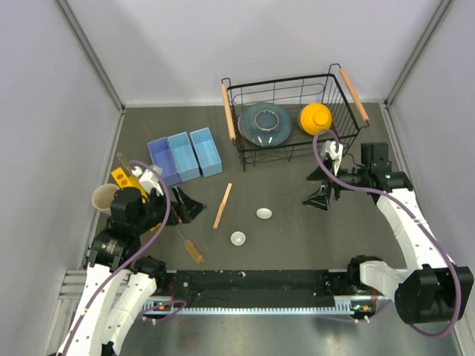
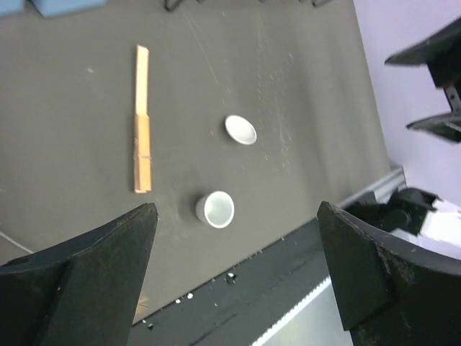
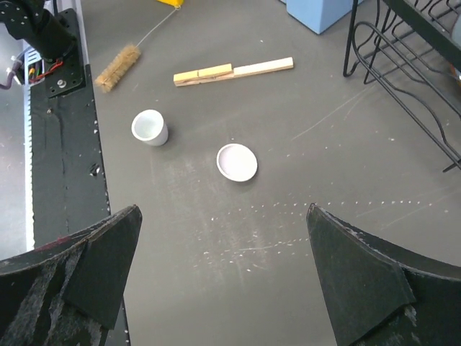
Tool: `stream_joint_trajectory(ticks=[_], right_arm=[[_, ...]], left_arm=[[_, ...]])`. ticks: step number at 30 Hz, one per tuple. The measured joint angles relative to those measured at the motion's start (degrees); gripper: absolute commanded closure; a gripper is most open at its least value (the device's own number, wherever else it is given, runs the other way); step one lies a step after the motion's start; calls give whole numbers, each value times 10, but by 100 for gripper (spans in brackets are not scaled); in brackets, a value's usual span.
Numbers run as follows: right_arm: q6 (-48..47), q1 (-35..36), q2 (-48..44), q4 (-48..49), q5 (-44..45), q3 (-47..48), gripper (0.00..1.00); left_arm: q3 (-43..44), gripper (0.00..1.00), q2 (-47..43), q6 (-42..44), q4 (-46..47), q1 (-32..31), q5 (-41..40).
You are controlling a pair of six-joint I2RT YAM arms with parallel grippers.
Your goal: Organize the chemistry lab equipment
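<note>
Your left gripper (image 2: 235, 207): matte black wedge fingers (image 2: 94, 281), blunt tips, spread as wide as they go. Nothing is held and nothing touched.
- In the gap, just ahead: white cup (image 2: 215, 209). It's small, round, glazed, standing mouth up.
- Past it, clear of the cup: white dish (image 2: 240, 130), shallower and saucer-like.
- Toward the left finger, further out: wooden stick (image 2: 142, 122). It's tan, flat and thin, doubled up at the nearer end, lying flat and apart from both white pieces.

Your right gripper (image 3: 222, 210): same black fingers with scuffed faces, fully spread and empty, no contact.
- From this side the dish is nearest the gap, and the cup is beyond it toward the left finger.
- The stick lies crosswise further out.
- Wire brush (image 3: 119, 66): amber bristle tuft on a thin wire stem. It's out past the left finger, right beside the black rail (image 3: 65, 144).

Surface: dark grey matte mat (image 1: 297, 237), scratched, with white speckle trails.

Far side:
- Three light-blue rectangular bins (image 1: 185, 156), packed side by side.
- Black wire basket (image 1: 293, 152) with wooden handles. It holds a blue-grey plate (image 1: 264, 124) and a yellow bowl (image 1: 315, 117).

Pale plain walls (image 1: 223, 44) on three sides.
</note>
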Motion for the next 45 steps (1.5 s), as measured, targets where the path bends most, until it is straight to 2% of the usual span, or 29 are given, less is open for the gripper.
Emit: stream_joint_trajectory(ticks=[4,9,20,23,29,32,35,39,45], right_arm=[[-24,35,8,-51,21,38,1],[-39,144,32,-90,86,56,1],[-3,341,177,-108,165,128,1],[22,371,211,-104,178,143,1],[50,374,238,-82,218,160,1],[51,368,238,-78,228,159,1],[48,348,234,-73,221,150,1],[42,281,210,-69,201,127,1],[28,196,138,-59,166,64,1]], left_arm=[[-44,1,-11,-21,18,-4,55],[-79,2,-31,-34,34,-9,87],[-54,2,5,6,14,-11,65],[-64,5,13,-3,30,-11,71],[-118,12,17,-40,71,-15,95],[-133,17,41,-55,78,-36,94],[-136,23,71,-72,94,-100,70],[-127,36,150,-99,115,-231,-4],[-67,46,299,-104,112,-304,-80]])
